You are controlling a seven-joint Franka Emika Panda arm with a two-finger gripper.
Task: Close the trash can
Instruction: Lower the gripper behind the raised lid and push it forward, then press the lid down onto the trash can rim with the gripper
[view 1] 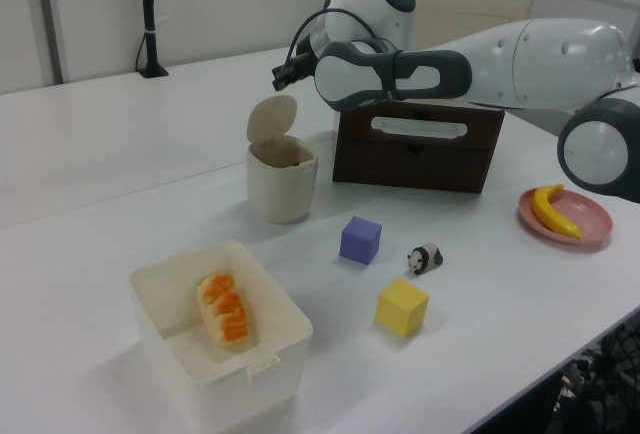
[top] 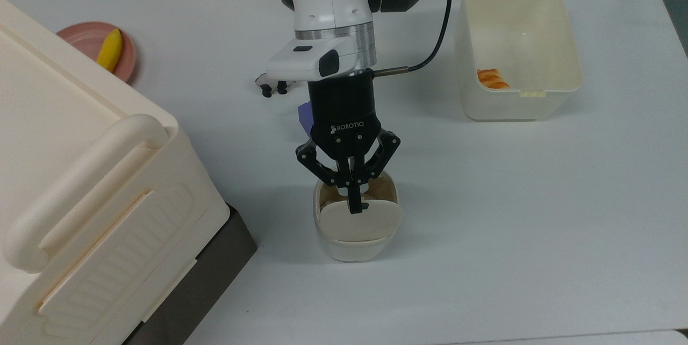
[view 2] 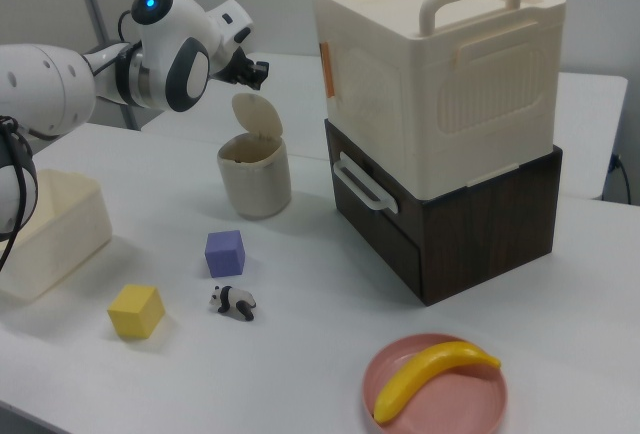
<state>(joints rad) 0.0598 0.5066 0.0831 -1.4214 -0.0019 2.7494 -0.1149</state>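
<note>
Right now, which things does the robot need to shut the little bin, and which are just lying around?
For the job:
small cream plastic trash can
its flat beige hinged lid, standing open
black two-finger gripper

Just lying about:
purple cube
yellow cube
toy panda
banana on pink plate
translucent tub
cream storage box
</note>
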